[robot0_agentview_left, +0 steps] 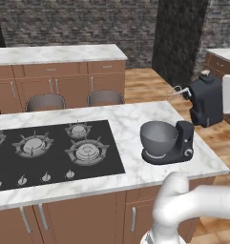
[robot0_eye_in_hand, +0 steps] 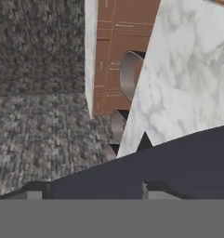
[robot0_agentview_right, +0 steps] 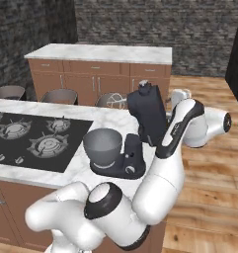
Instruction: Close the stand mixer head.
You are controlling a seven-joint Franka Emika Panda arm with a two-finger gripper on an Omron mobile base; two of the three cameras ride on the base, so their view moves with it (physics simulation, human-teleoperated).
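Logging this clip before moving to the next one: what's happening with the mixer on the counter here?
The white robot arm has reached up behind the blocky dark charcoal stand mixer head, which is tilted well back and open, its wire whisk lifted clear of the grey metal bowl. The mixer stands on the white marble counter, beside the black gas cooktop. In the hand view the dark head sits right in front of the tool, but whether the tool is open or shut cannot be told. The head is not yet closed.

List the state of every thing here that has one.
stand mixer head: tilted up, open, whisk clear of the bowl.
mixer bowl: seated on the mixer base, uncovered.
cabinet doors: shut.
tool: up against the head's dark surface; open or shut, cannot tell.
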